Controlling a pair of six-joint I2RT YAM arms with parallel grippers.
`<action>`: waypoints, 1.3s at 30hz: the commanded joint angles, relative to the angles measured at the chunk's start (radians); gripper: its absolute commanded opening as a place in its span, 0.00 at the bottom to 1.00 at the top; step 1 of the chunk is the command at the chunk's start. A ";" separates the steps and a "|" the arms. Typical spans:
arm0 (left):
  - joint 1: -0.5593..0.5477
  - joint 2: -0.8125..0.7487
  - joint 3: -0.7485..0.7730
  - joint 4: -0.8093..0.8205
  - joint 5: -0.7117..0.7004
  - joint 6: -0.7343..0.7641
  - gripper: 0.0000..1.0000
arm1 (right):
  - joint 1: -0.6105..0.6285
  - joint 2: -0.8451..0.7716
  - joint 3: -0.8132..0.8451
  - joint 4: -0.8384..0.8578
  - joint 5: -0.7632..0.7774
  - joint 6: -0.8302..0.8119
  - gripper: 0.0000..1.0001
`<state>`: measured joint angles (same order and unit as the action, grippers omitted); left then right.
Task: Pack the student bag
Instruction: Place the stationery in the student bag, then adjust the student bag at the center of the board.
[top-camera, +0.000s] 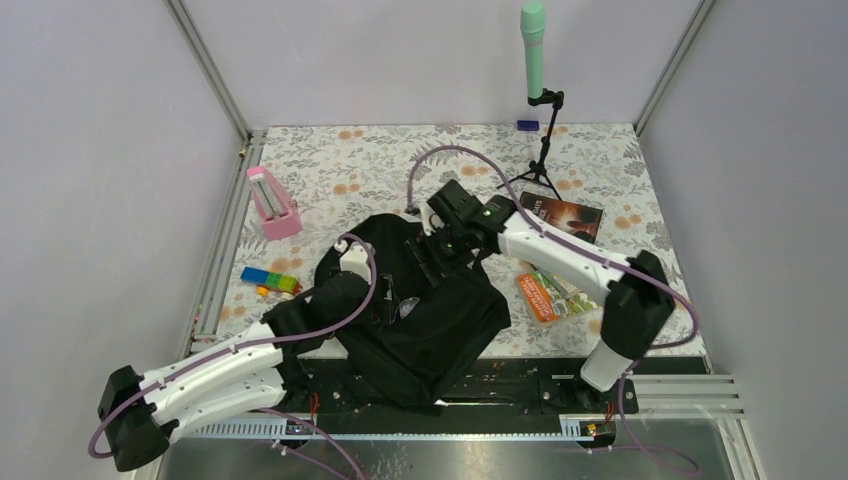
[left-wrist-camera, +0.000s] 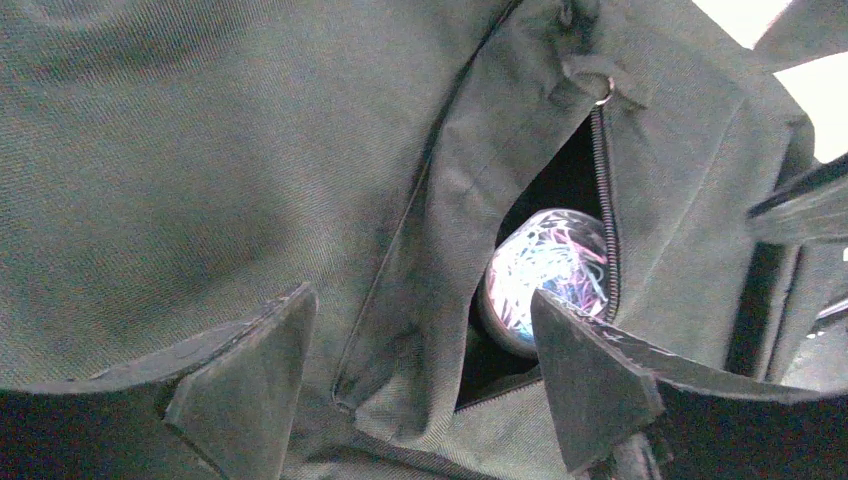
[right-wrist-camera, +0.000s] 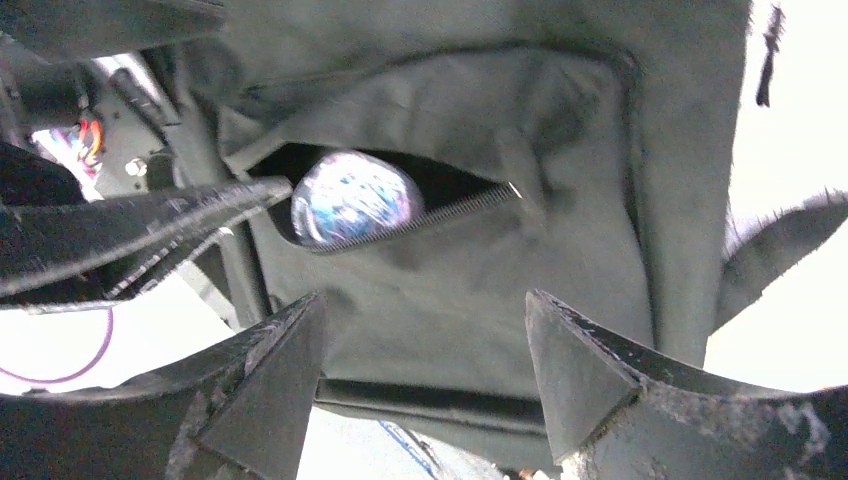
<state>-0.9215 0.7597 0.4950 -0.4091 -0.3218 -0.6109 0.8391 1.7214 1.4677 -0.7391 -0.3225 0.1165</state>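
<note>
light: bright, diffuse, soft shadows | wrist views: student bag (left-wrist-camera: 200, 150) washed grey, grainy | glare: background blown white at frame corners | focus: nearest edges soft

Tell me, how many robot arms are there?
2. The left arm comes from the near left and ends over the student bag. The right arm comes from the near right and reaches the bag's far side. No more seem hidden.
</note>
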 joint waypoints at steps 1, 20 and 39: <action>0.004 0.034 0.006 0.073 0.013 0.013 0.81 | -0.003 -0.184 -0.171 0.136 0.203 0.229 0.78; 0.005 0.205 0.031 0.093 0.038 0.005 0.43 | 0.151 -0.373 -0.427 0.402 0.434 0.455 0.80; 0.006 0.119 -0.014 0.064 0.026 -0.040 0.49 | 0.357 -0.165 -0.346 0.428 0.724 0.544 0.74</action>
<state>-0.9180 0.8993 0.4953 -0.3641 -0.2905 -0.6338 1.1751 1.5146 1.0534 -0.3058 0.3122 0.6315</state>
